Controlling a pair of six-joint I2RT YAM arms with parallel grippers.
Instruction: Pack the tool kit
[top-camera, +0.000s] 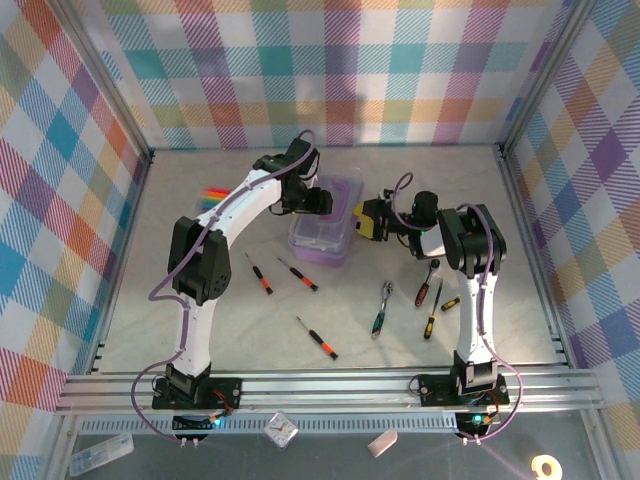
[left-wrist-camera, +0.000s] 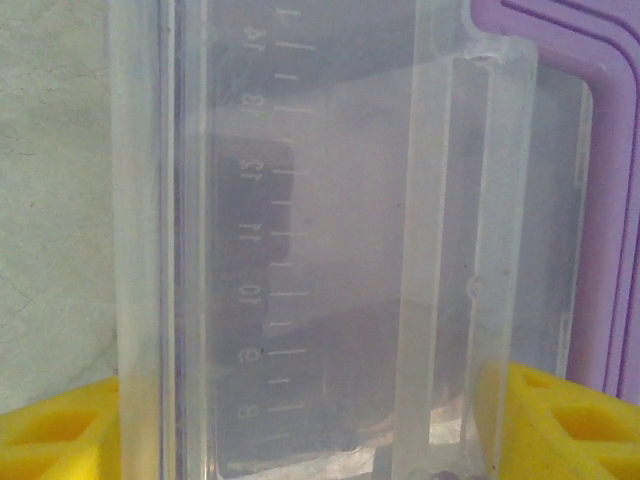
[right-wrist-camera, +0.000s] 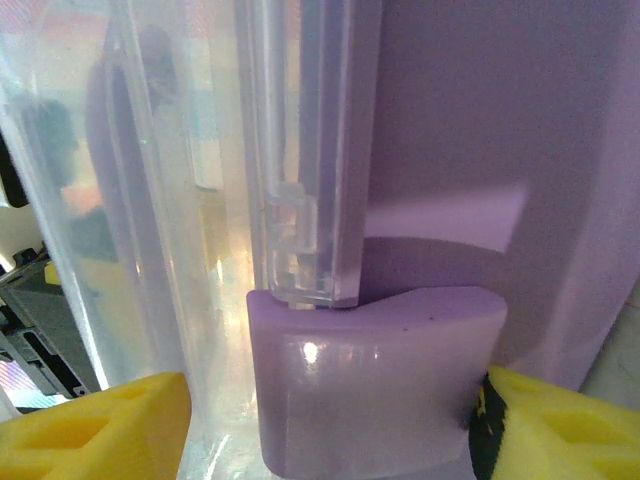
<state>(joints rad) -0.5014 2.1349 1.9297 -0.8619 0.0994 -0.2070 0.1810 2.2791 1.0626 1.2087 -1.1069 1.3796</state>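
Note:
The purple box (top-camera: 322, 240) with its clear lid (left-wrist-camera: 330, 200) stands mid-table. My left gripper (top-camera: 312, 203) hangs over its far left side, yellow fingers (left-wrist-camera: 50, 440) wide apart, closed on the ruler-marked lid between them. My right gripper (top-camera: 366, 222) is at the box's right end. Its fingers (right-wrist-camera: 570, 420) are apart around the purple latch (right-wrist-camera: 370, 380), which touches the right one. Screwdrivers (top-camera: 260, 273) (top-camera: 298, 273) (top-camera: 316, 337) lie in front of the box. Others (top-camera: 433, 312) and a chrome ratchet wrench (top-camera: 382, 307) lie at the right.
A flat rainbow-striped pack (top-camera: 215, 193) lies at the left behind my left arm. Checkered walls close in the table on three sides. Bare tabletop runs along the near edge between the two arm bases.

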